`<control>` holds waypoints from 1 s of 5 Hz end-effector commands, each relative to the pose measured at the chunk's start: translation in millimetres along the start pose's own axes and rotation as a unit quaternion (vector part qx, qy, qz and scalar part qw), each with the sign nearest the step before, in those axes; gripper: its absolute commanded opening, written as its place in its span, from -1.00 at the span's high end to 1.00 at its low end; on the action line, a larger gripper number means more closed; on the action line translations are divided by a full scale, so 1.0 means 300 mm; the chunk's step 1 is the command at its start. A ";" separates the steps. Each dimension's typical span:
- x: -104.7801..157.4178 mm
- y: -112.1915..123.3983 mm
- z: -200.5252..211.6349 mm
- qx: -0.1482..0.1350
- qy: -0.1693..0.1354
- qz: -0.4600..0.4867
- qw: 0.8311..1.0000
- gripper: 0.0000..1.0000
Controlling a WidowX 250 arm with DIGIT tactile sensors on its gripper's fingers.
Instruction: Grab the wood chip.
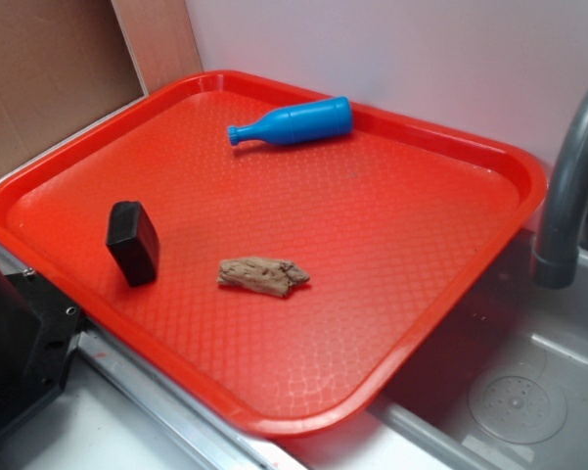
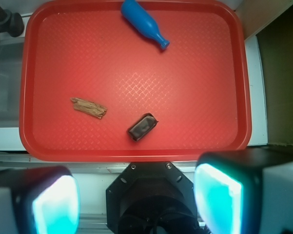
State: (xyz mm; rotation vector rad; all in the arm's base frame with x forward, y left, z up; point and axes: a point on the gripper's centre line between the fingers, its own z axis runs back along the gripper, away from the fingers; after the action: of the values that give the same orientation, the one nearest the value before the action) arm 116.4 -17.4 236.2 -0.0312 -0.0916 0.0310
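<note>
We see the wood chip [image 1: 263, 275] lying flat near the middle of the red tray [image 1: 489, 157], with a black block [image 1: 132, 242] just beside it and a blue bottle [image 1: 294, 123] well apart at the far rim. Our gripper [image 2: 136, 204] hangs wide open above the tray's near edge, holding nothing.

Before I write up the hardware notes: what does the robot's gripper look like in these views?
In the wrist view, the gripper shows two blocky fingers with glowing cyan pads in pale housings and dark edges. The black, angular mount with small screws seen between them is the robot's base, beside the tray. No cables or markings are visible.
</note>
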 end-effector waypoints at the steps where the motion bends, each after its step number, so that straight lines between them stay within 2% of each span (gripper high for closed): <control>1: 0.000 0.000 0.000 0.000 0.000 0.000 1.000 -1.00; 3: 0.004 -0.021 -0.036 -0.014 -0.024 -0.127 0.991 -1.00; 4: 0.035 -0.034 -0.098 -0.047 -0.028 -0.215 0.975 -1.00; 5: 0.060 -0.051 -0.152 -0.064 -0.027 -0.263 0.962 -1.00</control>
State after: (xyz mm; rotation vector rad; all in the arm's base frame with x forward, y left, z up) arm 136.7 -32.2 185.3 -0.1343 -0.1277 -0.5031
